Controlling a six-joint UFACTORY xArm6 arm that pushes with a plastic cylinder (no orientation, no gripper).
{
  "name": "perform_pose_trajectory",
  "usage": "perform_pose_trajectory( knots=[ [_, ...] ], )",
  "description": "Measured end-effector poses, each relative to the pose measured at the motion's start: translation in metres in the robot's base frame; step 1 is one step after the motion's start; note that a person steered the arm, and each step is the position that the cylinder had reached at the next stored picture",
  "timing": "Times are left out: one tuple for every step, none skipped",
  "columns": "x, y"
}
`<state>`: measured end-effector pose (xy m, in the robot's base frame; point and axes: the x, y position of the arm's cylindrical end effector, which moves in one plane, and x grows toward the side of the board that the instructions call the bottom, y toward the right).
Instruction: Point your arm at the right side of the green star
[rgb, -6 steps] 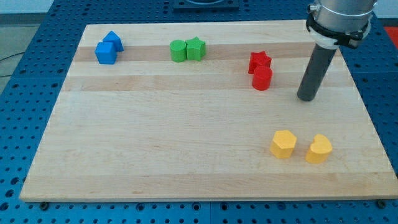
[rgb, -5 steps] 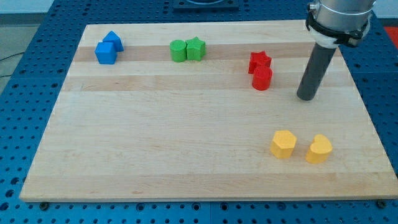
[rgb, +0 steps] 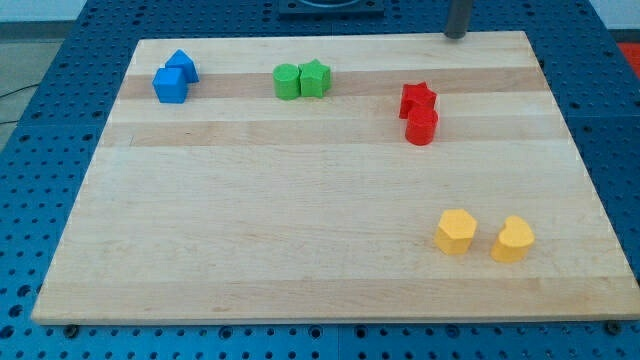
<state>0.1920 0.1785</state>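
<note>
The green star (rgb: 316, 77) sits near the view's top, left of centre, touching a green round block (rgb: 287, 81) on its left. My rod shows only at the view's top edge, right of centre, and its tip (rgb: 457, 35) rests at the board's far edge. The tip is well to the right of the green star and above the red blocks, touching no block.
Two blue blocks (rgb: 174, 78) lie together at the top left. A red star (rgb: 418, 98) touches a red round block (rgb: 422, 126) right of centre. A yellow hexagon (rgb: 456, 231) and a yellow heart (rgb: 513, 239) lie at the lower right. The wooden board (rgb: 250, 220) sits on a blue perforated table.
The rod has jumped from right of the red blocks up and to the left, to the board's far edge. No block has moved.
</note>
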Motion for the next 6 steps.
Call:
perform_pose_trajectory(
  knots=[
    [-0.001,-0.029],
    [0.026,-0.03],
    [0.068,-0.043],
    [0.072,-0.058],
    [0.103,-0.088],
    [0.073,-0.141]
  ],
)
